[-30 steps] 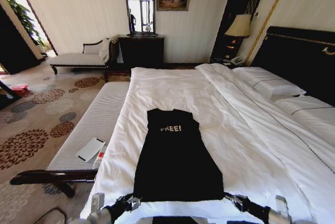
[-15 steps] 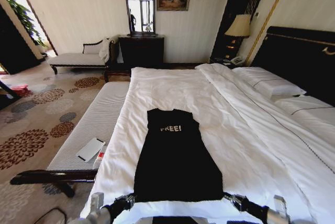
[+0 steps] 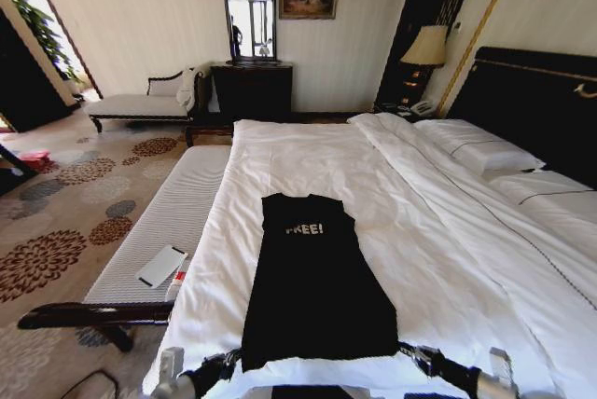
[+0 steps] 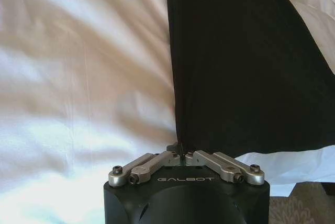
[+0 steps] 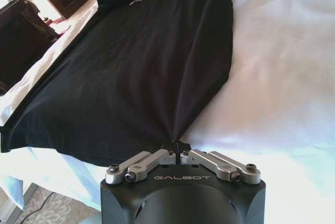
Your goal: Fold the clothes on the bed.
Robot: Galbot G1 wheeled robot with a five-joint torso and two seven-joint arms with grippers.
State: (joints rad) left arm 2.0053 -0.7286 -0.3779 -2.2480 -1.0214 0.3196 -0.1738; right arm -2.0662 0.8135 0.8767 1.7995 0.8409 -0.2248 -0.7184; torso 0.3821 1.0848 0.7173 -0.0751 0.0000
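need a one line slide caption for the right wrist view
Right gripper shut on a hem corner of the black T-shirt, which lies on the white bed.

Padded bench (image 3: pixel 168 222) beside patterned carpet (image 3: pixel 56 231); lamp (image 3: pixel 427 47), mirror (image 3: pixel 250 9) by wall.

The T-shirt (image 3: pixel 315 282) is soft matt black cloth with white printed lettering; it lies smooth on the bed (image 3: pixel 448 259), and its 2 hem corners at the bed's near edge are drawn into small puckers. The left gripper (image 4: pixel 180 156) and the right gripper (image 5: pixel 177 153) each have dull silver metal finger links with dark screws, mounted on a matt black housing with pale lettering, and each is pinched onto a hem corner. The duvet (image 3: pixel 308 161) is white cloth, lightly creased with a faint sheen. The headboard (image 3: pixel 546 105) is dark, slightly glossy wood.
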